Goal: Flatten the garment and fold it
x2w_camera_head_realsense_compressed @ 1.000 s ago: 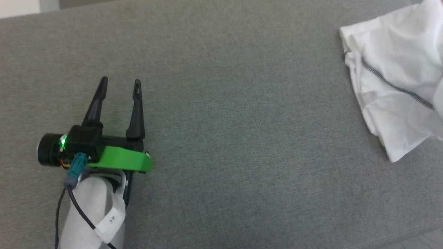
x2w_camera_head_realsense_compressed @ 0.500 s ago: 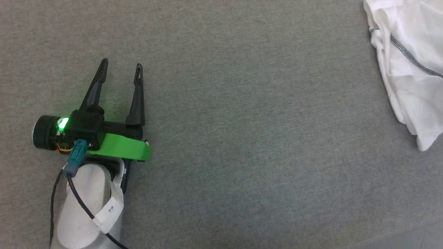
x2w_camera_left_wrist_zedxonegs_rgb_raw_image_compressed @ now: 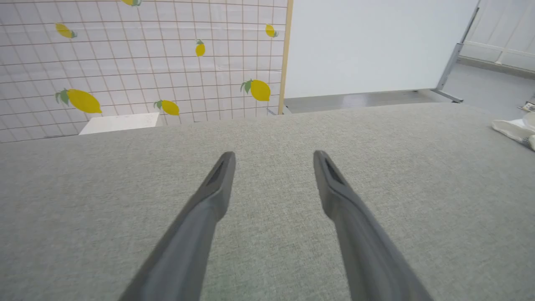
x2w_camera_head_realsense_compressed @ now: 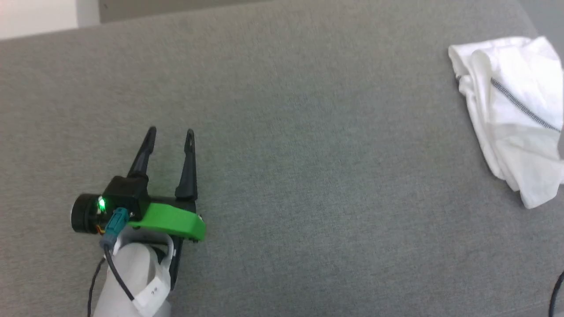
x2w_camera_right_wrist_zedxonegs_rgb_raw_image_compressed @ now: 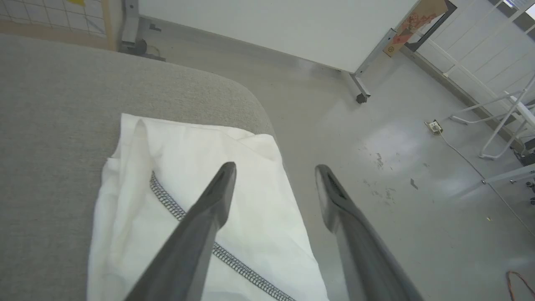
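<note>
The garment point(x2w_camera_head_realsense_compressed: 511, 119) is a white cloth bundle with a dark stitched seam, lying rumpled at the right end of the grey fabric table point(x2w_camera_head_realsense_compressed: 308, 176). In the left wrist view the garment point(x2w_camera_left_wrist_zedxonegs_rgb_raw_image_compressed: 516, 129) is just a sliver far to the right. My left gripper point(x2w_camera_head_realsense_compressed: 170, 130) rests low over bare table at the lower left, far from the cloth, open and empty; its fingers point(x2w_camera_left_wrist_zedxonegs_rgb_raw_image_compressed: 273, 154) stand well apart. My right gripper point(x2w_camera_right_wrist_zedxonegs_rgb_raw_image_compressed: 275, 166) hovers open above the garment point(x2w_camera_right_wrist_zedxonegs_rgb_raw_image_compressed: 125, 209), its left finger over the cloth and its right finger over the floor past the table edge.
The table's rounded right corner point(x2w_camera_right_wrist_zedxonegs_rgb_raw_image_compressed: 250, 100) drops to grey floor point(x2w_camera_right_wrist_zedxonegs_rgb_raw_image_compressed: 376, 138). A white box point(x2w_camera_left_wrist_zedxonegs_rgb_raw_image_compressed: 121, 123) sits beyond the far edge before a lemon-patterned wall. A white panel on castors point(x2w_camera_right_wrist_zedxonegs_rgb_raw_image_compressed: 359, 98) stands on the floor. A dark cable point(x2w_camera_head_realsense_compressed: 556, 293) shows at lower right.
The head view has shifted between frames. The garment now lies as a narrower, lower heap near the table's right edge. The left gripper stays open in the same pose.
</note>
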Tool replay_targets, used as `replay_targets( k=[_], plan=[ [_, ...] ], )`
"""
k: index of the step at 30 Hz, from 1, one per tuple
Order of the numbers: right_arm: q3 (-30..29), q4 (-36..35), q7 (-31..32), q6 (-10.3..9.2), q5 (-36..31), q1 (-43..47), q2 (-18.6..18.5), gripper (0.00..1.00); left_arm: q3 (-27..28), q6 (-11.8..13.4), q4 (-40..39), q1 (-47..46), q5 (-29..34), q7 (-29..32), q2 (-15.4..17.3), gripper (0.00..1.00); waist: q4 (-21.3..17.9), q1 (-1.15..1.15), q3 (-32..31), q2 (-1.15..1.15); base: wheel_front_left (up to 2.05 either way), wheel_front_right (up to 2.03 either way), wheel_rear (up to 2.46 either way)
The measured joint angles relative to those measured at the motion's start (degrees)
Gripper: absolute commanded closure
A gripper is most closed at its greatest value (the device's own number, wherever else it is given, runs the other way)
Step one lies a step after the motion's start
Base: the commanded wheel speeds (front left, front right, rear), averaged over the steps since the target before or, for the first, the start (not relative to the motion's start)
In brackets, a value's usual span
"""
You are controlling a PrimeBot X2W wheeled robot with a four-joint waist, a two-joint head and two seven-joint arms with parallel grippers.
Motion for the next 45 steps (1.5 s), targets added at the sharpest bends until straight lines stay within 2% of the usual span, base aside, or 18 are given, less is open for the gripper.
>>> replay_targets(
  k=[2,4,9,13,18,22,24,30,45],
  plan=[
    [0.13,-2.57,-1.87,0.0,2.23,2.77,1.18,0.0,0.15,0.29,-0.04,1.21,-0.56,-0.01,-0.42,0.0,0.56,0.0,-2.52,0.0,0.0,0.0,0.0],
    [0.79,-8.34,-4.64,0.0,5.38,7.65,2.8,0.0,0.16,0.27,0.03,2.87,-1.41,-0.16,-0.77,0.0,1.52,0.0,-6.09,0.0,0.0,0.0,0.0],
    [3.11,-20.91,-6.52,-0.01,10.7,17.29,7.23,0.0,0.33,0.29,0.34,5.62,-2.5,-0.18,-1.03,0.0,3.53,0.0,-11.32,0.0,0.0,0.0,0.0],
    [4.12,-30.48,-7.0,-0.02,11.69,24.7,9.96,0.0,0.23,0.26,0.91,7.28,-2.9,-0.19,-1.41,0.0,5.75,0.0,-14.49,0.0,0.0,0.0,0.0],
    [6.14,-36.93,-7.6,-0.02,11.23,29.9,12.96,0.0,-0.29,0.25,1.65,8.04,-3.48,-0.19,-1.79,0.0,9.26,0.0,-16.83,0.0,0.0,0.0,0.0],
    [6.82,-39.09,-7.77,-0.02,10.33,33.97,16.21,0.0,-1.23,0.24,2.4,8.86,-3.94,-0.19,-2.09,0.0,11.61,0.0,-18.21,0.0,0.0,0.0,0.0],
    [7.8,-40.34,-8.77,-0.01,8.18,35.76,17.08,0.0,-1.74,0.29,2.52,9.27,-4.09,-0.19,-2.2,0.0,12.69,0.0,-18.83,0.0,0.0,0.0,0.0],
    [7.24,-41.22,-9.66,-0.02,7.13,39.62,20.09,0.0,-2.52,0.56,2.55,10.34,-4.41,-0.19,-2.42,0.0,14.66,0.0,-20.01,0.0,0.0,0.0,0.0],
    [6.56,-39.46,-11.15,-0.02,8.27,42.29,21.0,0.0,-2.49,1.49,2.1,12.87,-4.5,-0.19,-2.56,0.0,14.35,0.0,-20.81,0.0,0.0,0.0,0.0]
  ],
)
